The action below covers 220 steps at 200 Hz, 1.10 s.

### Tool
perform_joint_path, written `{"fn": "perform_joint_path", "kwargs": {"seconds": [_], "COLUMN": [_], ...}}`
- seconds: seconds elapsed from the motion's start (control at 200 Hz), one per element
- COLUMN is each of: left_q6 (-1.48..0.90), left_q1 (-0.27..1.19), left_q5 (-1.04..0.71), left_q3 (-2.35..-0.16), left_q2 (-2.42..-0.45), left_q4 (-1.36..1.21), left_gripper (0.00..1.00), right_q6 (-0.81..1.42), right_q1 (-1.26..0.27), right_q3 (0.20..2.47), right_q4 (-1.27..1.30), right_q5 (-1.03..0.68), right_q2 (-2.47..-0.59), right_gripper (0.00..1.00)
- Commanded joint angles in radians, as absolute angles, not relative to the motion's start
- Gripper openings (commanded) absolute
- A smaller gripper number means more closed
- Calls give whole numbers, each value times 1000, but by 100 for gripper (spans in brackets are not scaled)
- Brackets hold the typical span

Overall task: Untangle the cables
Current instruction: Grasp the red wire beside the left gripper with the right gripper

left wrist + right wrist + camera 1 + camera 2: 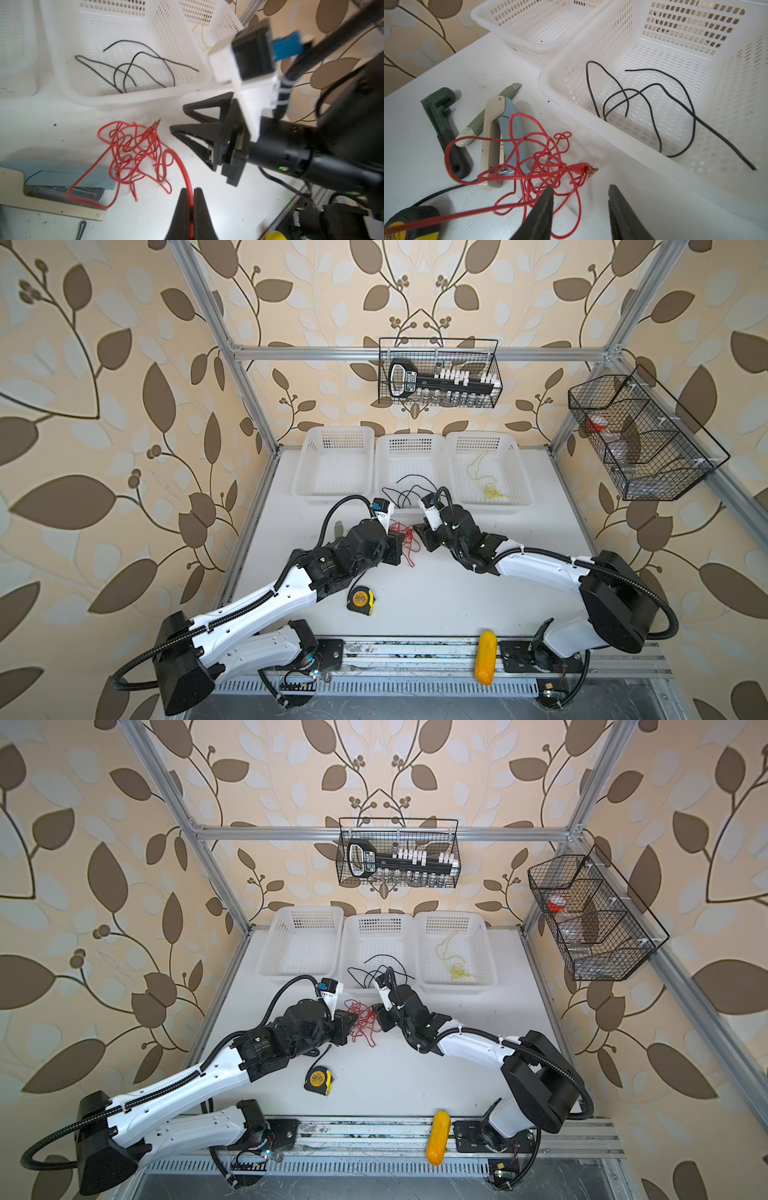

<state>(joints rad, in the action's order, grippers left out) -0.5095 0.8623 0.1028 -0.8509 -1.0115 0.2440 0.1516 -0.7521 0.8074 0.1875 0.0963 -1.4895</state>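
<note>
Left wrist view: left gripper [190, 190] clamped on a strand of red cables [135, 149] | right gripper [580, 187] apart beside tangle, mid-surface before far-edge baskets [550, 83] | best: right pinches clip end [588, 169], draws away slowly

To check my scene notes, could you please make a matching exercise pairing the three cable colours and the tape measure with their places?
Things: 1 red cables; 2 black cables; 3 yellow cables; 4 tape measure.
Places: A in the middle basket; B on the table beside the left arm; C in the rightmost basket in both top views; D on the table, a strand pinched in the left claw.
Pairs: 1-D, 2-A, 3-C, 4-B.
</note>
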Motion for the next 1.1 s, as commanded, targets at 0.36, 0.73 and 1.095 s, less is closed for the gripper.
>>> {"fn": "perform_joint_path", "kwargs": {"seconds": [0.36,0.73,1.095], "left_q6": [-429,-444,-483], "left_q1": [854,854,854], "left_q5": [1,-58,-151], "left_q3": [-1083,-1130,-1152], "left_q2": [-1090,-1140,-1173], "left_q4": [253,231,183], "left_gripper": [0,0,0], "right_q6": [109,109,155], "right_q1": [-759,-803,-810], "right_q3": [635,539,597], "right_q4": [273,217,372], "right_q5": [-53,128,55], "right_q2": [-1270,-1020,-1162], "right_gripper": [45,50,49]}}
